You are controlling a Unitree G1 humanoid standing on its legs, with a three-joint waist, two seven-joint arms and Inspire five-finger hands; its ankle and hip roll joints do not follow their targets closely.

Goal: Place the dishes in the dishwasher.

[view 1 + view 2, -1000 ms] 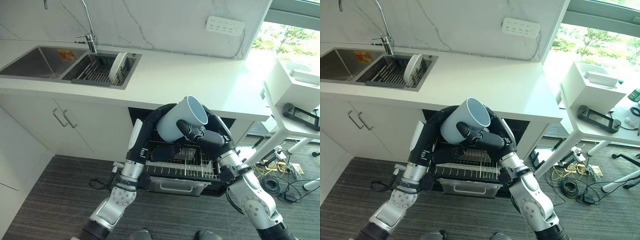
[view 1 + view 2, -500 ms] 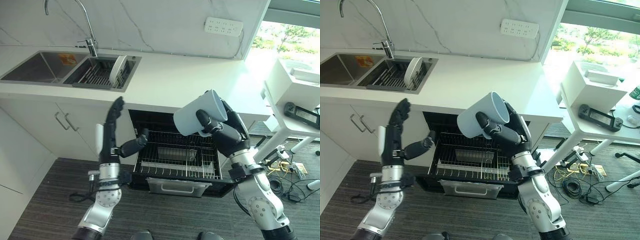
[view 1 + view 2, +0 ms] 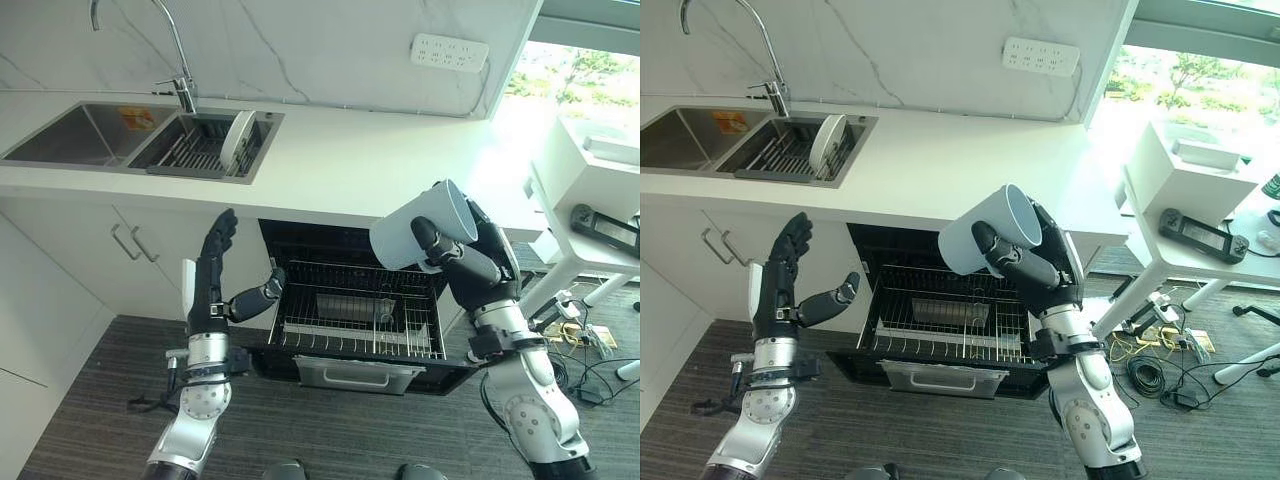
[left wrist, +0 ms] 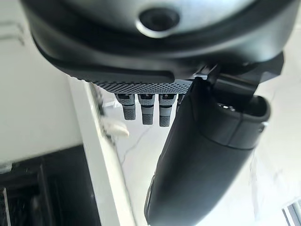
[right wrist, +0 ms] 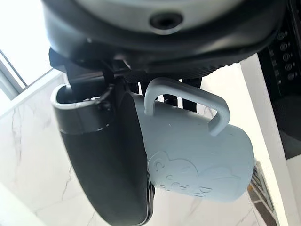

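Observation:
My right hand point(image 3: 478, 262) is shut on a pale blue mug point(image 3: 418, 229), tilted with its mouth up and to the right, held above the right part of the pulled-out dishwasher rack point(image 3: 360, 322). In the right wrist view the mug point(image 5: 197, 160) shows its handle point(image 5: 188, 96) beside my thumb point(image 5: 110, 160). My left hand point(image 3: 215, 275) is raised to the left of the open dishwasher with fingers straight and nothing in it. A white plate point(image 3: 237, 138) stands on edge in the sink's drying rack point(image 3: 195, 145).
The white counter point(image 3: 380, 160) overhangs the dishwasher opening. A faucet point(image 3: 180, 60) and a double sink point(image 3: 75, 125) are at the back left. Cabinet doors point(image 3: 130, 250) flank the dishwasher's left. A white table point(image 3: 590, 200) with a controller stands to the right.
My left hand has dropped lower and drawn slightly left of the rack. My right hand has carried the mug a little to the right.

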